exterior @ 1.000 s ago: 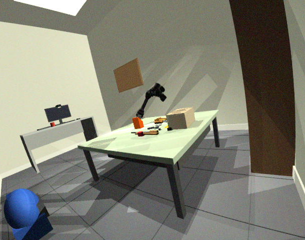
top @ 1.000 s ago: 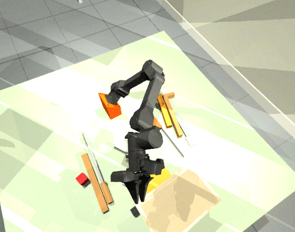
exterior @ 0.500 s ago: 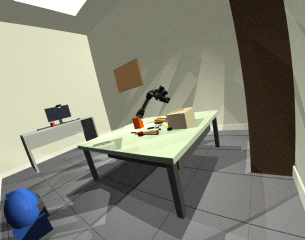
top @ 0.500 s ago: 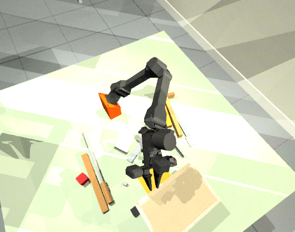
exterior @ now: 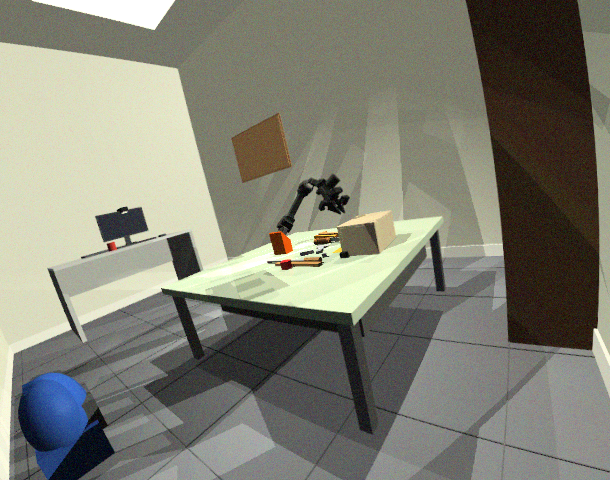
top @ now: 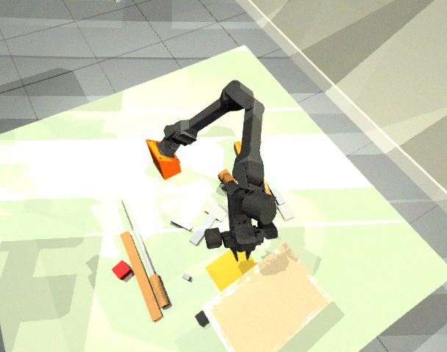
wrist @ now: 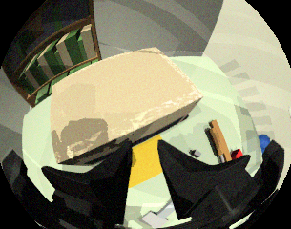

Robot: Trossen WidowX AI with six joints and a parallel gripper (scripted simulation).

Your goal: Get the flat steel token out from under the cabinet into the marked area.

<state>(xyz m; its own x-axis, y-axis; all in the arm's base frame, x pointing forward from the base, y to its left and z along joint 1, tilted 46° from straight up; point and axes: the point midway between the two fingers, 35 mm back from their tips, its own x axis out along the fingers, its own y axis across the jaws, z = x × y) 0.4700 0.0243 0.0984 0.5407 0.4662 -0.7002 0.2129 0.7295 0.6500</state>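
The tan cabinet [top: 269,303] [exterior: 367,232] [wrist: 120,102] stands near the table's edge. The yellow marked area [top: 226,268] [wrist: 145,168] lies on the table right in front of it. I cannot see the steel token in any view. My gripper [top: 242,257] [exterior: 338,209] [wrist: 144,144] hangs in the air above the far edge of the yellow area, close to the cabinet's front, and points down. Its fingers stand a little apart with nothing between them.
A long rod with a wooden handle [top: 140,242] [wrist: 219,140] and a wooden slat [top: 140,276] lie to the left of the yellow area. A red cube [top: 121,269], a small grey block [top: 186,276], a black block [top: 201,318] and grey flat pieces [top: 208,219] lie around. An orange wedge [top: 166,160] sits at the arm's base.
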